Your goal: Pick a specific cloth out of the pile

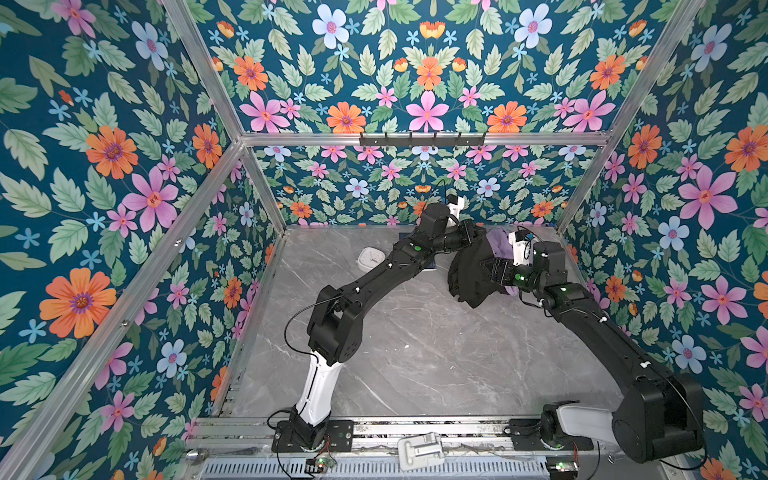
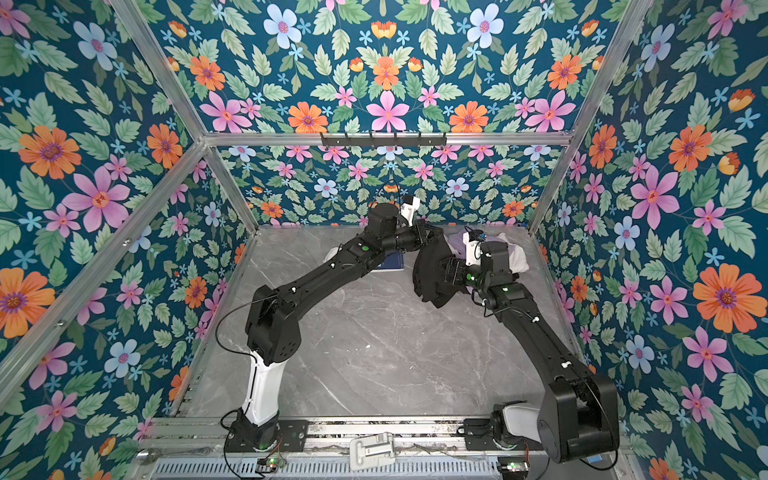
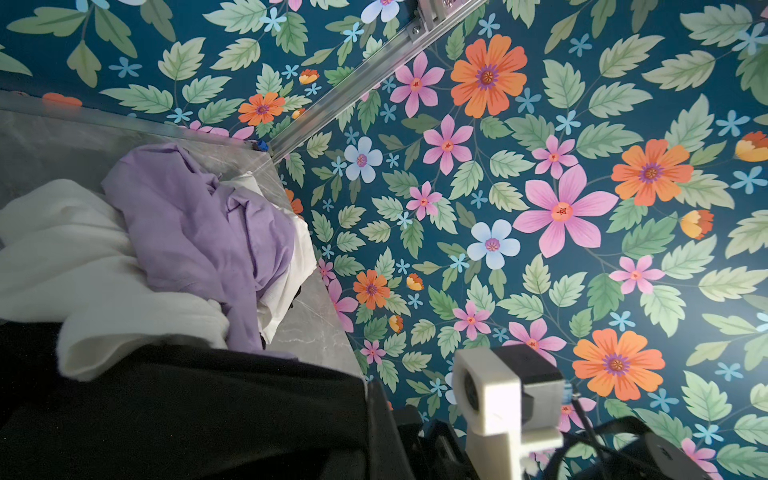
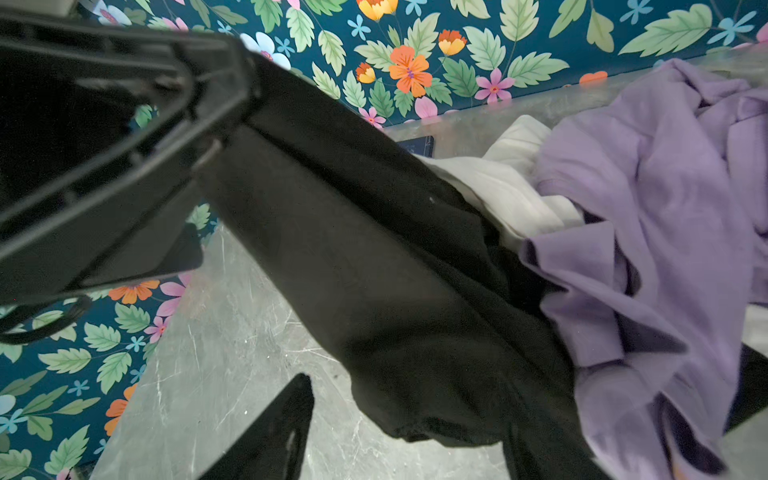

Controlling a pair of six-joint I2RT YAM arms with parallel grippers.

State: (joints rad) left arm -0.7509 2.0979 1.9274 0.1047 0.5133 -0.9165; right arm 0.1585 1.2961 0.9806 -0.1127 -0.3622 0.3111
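your left tool (image 1: 471, 236) clamped on large black soft garment (image 1: 465, 282), one end lifted from heap of lavender, white, black clothes (image 1: 498, 243) at back right of grey marble counter (image 1: 415, 353). garment hangs lengthwise down from that grip. right tool (image 1: 488, 268) nearer, jaws apart, straddling hanging length, gripping nothing.

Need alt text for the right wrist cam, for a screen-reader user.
A black cloth runs diagonally across the frame, one end pinched in the left hand, above the grey marble table. A lavender garment and a white garment lie heaped beside it, with floral wallpaper behind.
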